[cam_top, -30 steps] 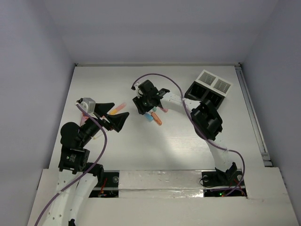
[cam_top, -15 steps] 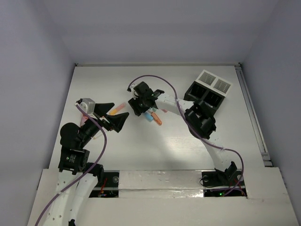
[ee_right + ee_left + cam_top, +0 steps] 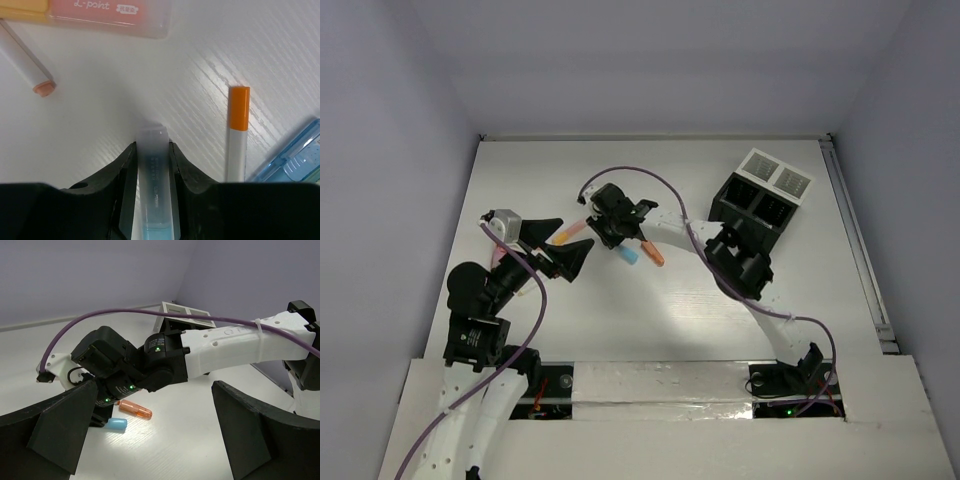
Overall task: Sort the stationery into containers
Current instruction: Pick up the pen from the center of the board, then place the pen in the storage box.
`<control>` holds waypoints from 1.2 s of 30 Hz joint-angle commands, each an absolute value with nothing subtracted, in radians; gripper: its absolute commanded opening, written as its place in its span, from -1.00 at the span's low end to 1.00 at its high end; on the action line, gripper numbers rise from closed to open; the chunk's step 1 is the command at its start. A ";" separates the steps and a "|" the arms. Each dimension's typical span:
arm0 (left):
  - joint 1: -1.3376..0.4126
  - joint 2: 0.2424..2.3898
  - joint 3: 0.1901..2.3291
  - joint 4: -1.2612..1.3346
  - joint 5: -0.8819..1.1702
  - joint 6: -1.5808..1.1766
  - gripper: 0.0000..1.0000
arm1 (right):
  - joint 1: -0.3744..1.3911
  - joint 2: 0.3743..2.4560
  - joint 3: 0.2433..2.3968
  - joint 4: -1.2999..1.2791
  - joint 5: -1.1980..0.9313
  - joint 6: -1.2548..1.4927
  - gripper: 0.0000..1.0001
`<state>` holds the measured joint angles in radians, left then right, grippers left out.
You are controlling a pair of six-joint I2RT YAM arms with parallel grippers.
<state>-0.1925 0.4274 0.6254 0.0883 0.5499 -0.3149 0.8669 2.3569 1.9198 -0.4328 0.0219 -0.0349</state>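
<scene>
right gripper (image 3: pixel 152 150): clamped on clear-capped pen (image 3: pixel 154 195), low on the table (image 3: pixel 670 320), left of centre. left gripper (image 3: pixel 572 238): jaws wide apart, empty, nearer left edge. orange marker (image 3: pixel 654 255), blue stub (image 3: pixel 628 256): loose beside the right gripper. black box (image 3: pixel 740 190), white tray (image 3: pixel 776 172): joined, far right corner.

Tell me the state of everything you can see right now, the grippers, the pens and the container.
left gripper: open, holding nothing.
right gripper: shut on the clear blue pen.
clear blue pen: clamped between the right fingers.
orange-capped pen: lying loose.
pink marker: lying loose.
orange cylinder: lying loose.
blue stub: lying loose.
black box: open-topped, contents too dark to tell.
</scene>
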 commanded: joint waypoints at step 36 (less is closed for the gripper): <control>-0.213 0.413 0.661 0.160 0.574 -0.307 0.98 | 0.180 1.698 1.250 0.667 0.479 0.048 -0.72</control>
